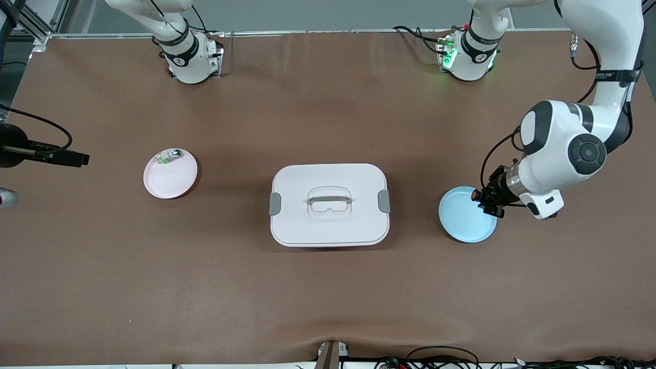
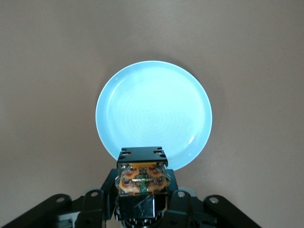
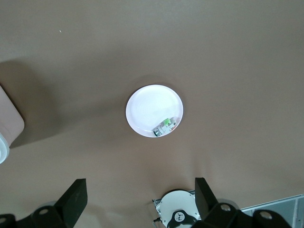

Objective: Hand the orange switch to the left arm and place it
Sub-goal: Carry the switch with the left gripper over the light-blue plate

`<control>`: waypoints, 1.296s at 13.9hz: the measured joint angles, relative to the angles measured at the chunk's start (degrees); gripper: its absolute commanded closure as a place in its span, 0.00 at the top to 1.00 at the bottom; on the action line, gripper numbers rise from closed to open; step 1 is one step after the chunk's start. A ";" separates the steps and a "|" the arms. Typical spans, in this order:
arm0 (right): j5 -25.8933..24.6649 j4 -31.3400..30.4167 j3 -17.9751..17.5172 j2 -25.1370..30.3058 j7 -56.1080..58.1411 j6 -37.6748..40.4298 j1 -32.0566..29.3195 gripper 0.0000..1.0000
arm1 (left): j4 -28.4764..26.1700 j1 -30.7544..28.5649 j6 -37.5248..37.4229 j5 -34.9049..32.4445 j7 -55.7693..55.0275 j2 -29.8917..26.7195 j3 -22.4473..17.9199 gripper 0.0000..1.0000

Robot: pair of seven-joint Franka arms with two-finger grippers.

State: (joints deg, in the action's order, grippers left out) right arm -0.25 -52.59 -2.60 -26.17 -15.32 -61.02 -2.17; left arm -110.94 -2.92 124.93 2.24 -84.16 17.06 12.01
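Observation:
The orange switch is a small black block with an orange face. My left gripper is shut on it, its black fingers pressing on both sides. It hangs over the edge of the blue plate that lies toward the left arm's end of the table. The white box with grey side clips sits mid-table, apart from the plate. My right gripper is open and empty, high over the table above the pink plate.
The pink plate toward the right arm's end carries a small silvery-white part with green. The blue plate has nothing lying on it. Both arm bases stand along the table edge farthest from the front camera.

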 measured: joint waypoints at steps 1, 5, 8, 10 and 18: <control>0.00 0.00 -0.10 0.27 -0.18 -0.09 0.06 1.00 | -0.76 -0.07 1.19 0.00 -1.76 0.46 -0.02 0.00; 0.00 0.01 -0.02 1.16 -0.50 -0.94 -0.01 1.00 | -3.00 -0.14 4.31 -0.21 -5.99 2.18 -0.16 0.00; 0.00 -0.14 0.04 2.11 -0.62 -1.17 -0.08 1.00 | -3.53 -0.13 6.17 -4.53 -11.69 4.17 -0.16 0.00; 0.01 -0.86 0.56 3.07 -0.71 -1.17 0.34 1.00 | -3.58 -0.12 7.59 -8.22 -16.63 5.98 -0.16 0.00; 0.21 -19.29 3.46 17.06 -0.82 -13.66 2.32 1.00 | -3.74 -0.10 10.50 -11.01 -18.62 10.08 -0.08 0.00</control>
State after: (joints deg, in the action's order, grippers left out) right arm -0.04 -71.88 0.86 -9.11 -16.14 -74.68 0.15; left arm -114.68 -3.02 135.43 -8.77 -102.78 27.15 11.94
